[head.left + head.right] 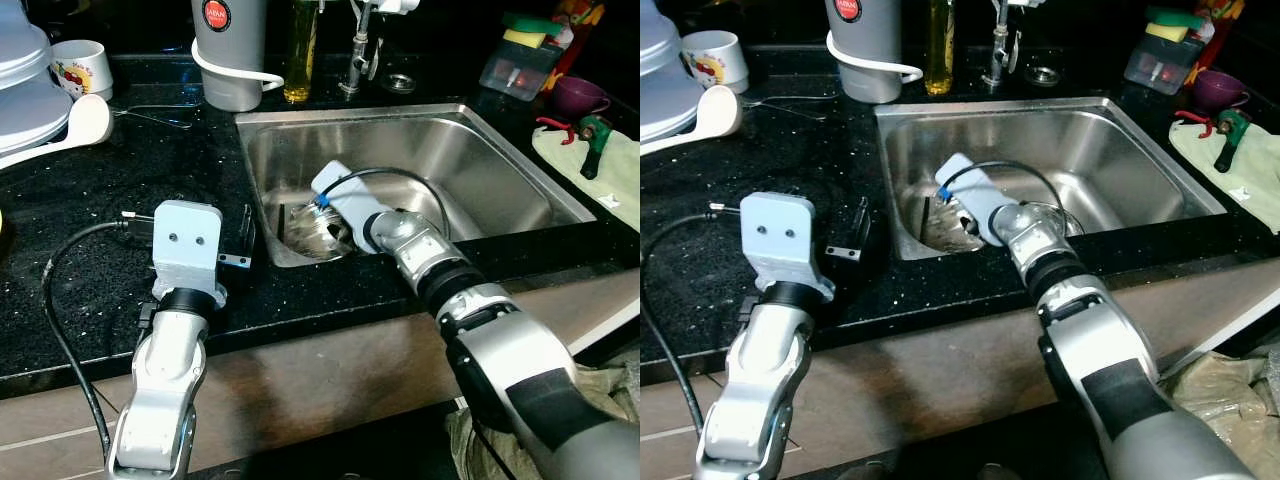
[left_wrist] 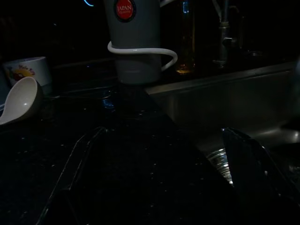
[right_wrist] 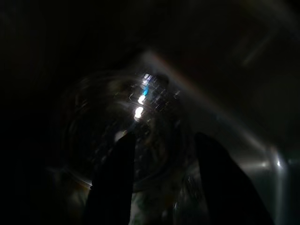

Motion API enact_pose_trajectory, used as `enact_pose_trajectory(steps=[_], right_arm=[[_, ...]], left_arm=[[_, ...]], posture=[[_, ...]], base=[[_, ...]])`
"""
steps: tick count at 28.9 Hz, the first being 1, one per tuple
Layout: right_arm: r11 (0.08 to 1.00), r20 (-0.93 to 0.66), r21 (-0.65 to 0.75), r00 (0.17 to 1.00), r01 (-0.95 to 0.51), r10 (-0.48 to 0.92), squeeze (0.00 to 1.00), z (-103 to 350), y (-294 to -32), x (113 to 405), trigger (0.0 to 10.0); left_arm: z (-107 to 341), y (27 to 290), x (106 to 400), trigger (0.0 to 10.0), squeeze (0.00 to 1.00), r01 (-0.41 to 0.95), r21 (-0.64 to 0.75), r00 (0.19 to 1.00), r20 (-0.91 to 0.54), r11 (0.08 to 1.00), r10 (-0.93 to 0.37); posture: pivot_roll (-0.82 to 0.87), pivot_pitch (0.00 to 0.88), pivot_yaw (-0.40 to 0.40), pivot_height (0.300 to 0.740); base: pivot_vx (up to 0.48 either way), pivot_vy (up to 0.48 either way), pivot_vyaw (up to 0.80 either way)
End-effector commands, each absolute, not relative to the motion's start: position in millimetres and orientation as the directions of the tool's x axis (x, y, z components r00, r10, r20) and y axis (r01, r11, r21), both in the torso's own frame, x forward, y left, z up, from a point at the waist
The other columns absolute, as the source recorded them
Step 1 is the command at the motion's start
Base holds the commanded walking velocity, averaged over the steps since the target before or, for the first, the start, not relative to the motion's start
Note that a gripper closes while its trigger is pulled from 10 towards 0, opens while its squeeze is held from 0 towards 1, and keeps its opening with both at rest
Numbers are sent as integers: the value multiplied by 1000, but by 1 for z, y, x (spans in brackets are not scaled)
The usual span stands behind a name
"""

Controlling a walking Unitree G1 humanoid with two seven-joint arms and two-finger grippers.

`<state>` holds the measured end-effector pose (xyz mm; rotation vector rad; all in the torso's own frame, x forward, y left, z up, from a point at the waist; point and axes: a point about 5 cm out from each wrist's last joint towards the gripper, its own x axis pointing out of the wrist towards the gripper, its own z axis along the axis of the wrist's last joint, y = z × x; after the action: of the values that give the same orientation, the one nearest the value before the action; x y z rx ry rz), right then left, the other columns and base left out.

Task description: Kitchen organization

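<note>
Judging by the clutter, you are early on: the right end effector, fingers apart, reaches a glass bowl in the sink; the left end effector hovers, released.

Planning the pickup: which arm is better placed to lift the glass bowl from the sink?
Right: the right gripper is down in the sink, fingers open at the glass bowl; the left gripper hovers over the counter.

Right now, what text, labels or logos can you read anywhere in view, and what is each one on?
"JAPAN" in white on a round red sticker, on the grey jug at the back of the counter; a smaller line below it is too blurred to read.
White mug: red cartoon print, with no lettering I can make out.
Yellow bottle by the tap: no readable label.
</note>
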<state>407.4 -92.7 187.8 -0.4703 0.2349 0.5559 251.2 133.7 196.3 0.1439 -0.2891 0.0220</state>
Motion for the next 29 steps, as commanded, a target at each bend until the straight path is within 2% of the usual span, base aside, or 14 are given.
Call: enact_pose_trajectory(steps=[1,4,5,7,11,14,17,19,26,29], right_arm=[[773,-116,-225,804,-593,583,0,224,-87,410,10000],[761,11,-98,764,-641,645,0,239,-89,408,10000],[761,11,-98,764,-641,645,0,239,-89,408,10000],[713,127,20,709,-701,694,0,250,-94,403,10000],[638,296,110,638,-762,711,0,260,-103,394,10000],[630,341,119,627,-768,700,0,261,-106,389,10000],[621,452,143,609,-771,652,0,263,-115,372,10000],[581,526,162,568,-797,633,0,270,-118,353,10000],[524,560,154,511,-837,652,0,278,-117,332,10000],[510,555,162,506,-845,661,0,277,-113,328,10000]], left_arm=[[194,133,250,10000,0,-41,134,964,265,990,4],[192,132,251,10000,0,-38,131,967,256,991,3],[192,132,251,10000,0,-38,131,967,256,991,3],[192,131,252,10000,0,-37,130,967,253,991,3],[192,131,253,10000,0,-39,137,969,247,990,4],[191,132,254,10000,0,-46,140,970,243,989,11],[191,134,255,10000,0,-56,146,971,238,988,20],[191,136,256,10000,0,-57,151,971,237,987,20],[191,135,261,10000,0,-48,153,974,228,987,12],[190,134,263,10000,0,-44,161,977,215,986,8]], posture=[[81,60,-100,732],[79,59,-98,732],[79,59,-98,732],[76,59,-95,732],[71,59,-87,732],[69,58,-84,732],[65,60,-71,732],[51,60,-59,732],[40,53,-51,732],[42,51,-51,732]], base=[[0,0,0],[0,0,0],[0,0,0],[0,0,0],[0,0,0],[0,0,0],[0,0,0],[0,0,0],[0,0,0],[-306,0,0]])
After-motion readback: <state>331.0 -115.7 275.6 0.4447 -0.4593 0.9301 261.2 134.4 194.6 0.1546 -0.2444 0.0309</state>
